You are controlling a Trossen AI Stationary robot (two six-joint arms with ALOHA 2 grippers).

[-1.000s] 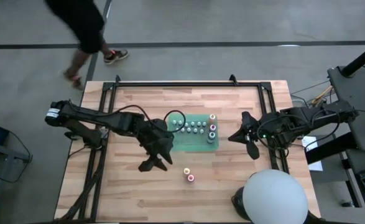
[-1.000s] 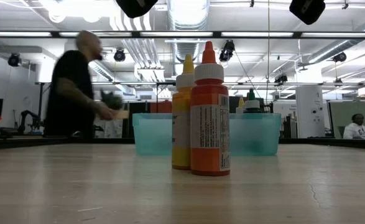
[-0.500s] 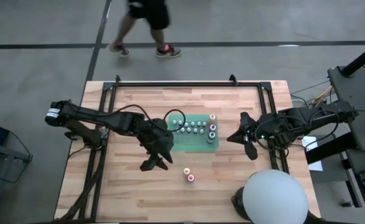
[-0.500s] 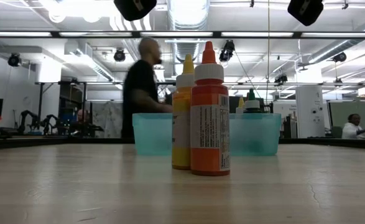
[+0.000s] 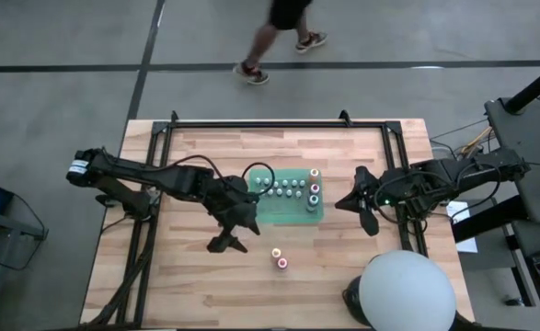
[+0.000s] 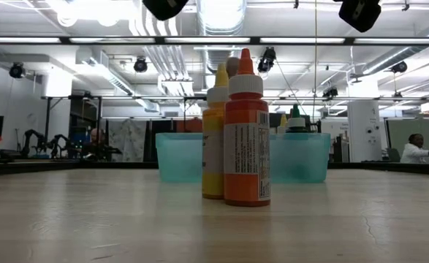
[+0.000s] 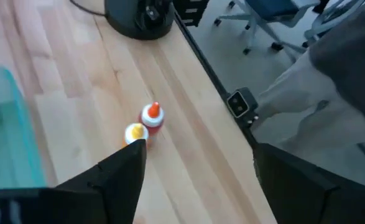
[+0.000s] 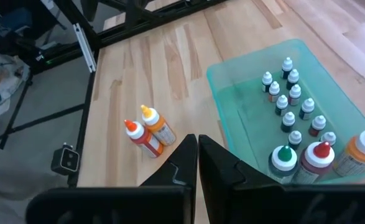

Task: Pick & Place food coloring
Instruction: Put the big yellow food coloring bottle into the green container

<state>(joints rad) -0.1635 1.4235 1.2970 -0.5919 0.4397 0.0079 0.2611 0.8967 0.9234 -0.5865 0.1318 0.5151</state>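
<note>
Bottles of food coloring sit in 2 places on the wooden table [image 5: 196, 267]. Most stand inside a shallow teal tray [image 8: 244, 118] near the table's middle: a cluster of tiny pale-capped bottles [image 8: 291, 102], plus a green-topped bottle [image 8: 283, 157], a red-topped bottle [image 8: 319, 153] and a taller orange bottle [image 8: 362, 149] along one side. A red-orange dropper bottle [image 6: 246, 139] and a yellow dropper bottle [image 6: 215, 135] stand touching on the bare wood, apart from the tray. Left gripper [image 5: 229, 241] hovers just beside the tray, above the table, fingers [image 7: 117, 171] spread wide and empty. Right gripper [image 5: 366, 213] hangs near the tray's other side, its fingers [image 8: 181, 163] pressed together on nothing.
</note>
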